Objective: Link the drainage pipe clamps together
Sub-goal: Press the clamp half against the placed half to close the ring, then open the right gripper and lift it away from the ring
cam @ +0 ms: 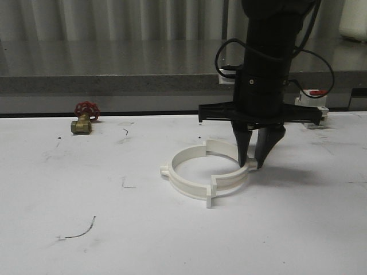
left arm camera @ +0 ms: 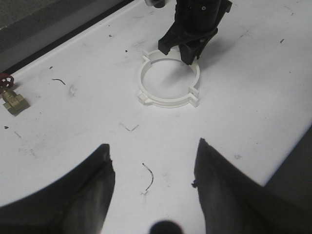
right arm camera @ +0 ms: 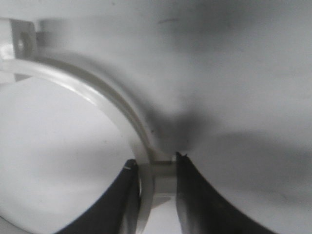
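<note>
We are pinching the right-hand clamp half [cam: 232, 180] with our right gripper [cam: 253, 162] on the table [cam: 172, 240], seating it against the other half [cam: 183, 166] into a ring, while our left gripper [left arm camera: 153, 170] is hanging open, so next we judge the tabs need pressing flush.

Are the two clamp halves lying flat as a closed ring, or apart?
Neither quite: the clamp halves form a ring, but the right one is held a little higher than the left, with a step at their tabs. They are not yet latched. The right hand grips the band.

Layout of the table [cam: 172, 240], front view.
The drainage pipe clamps [cam: 195, 186] lie ringed at centre; right gripper [cam: 252, 163] straddles their 3 o'clock rim; valve [cam: 83, 119] at 10 o'clock; breaker [cam: 312, 106] at 2 o'clock.
</note>
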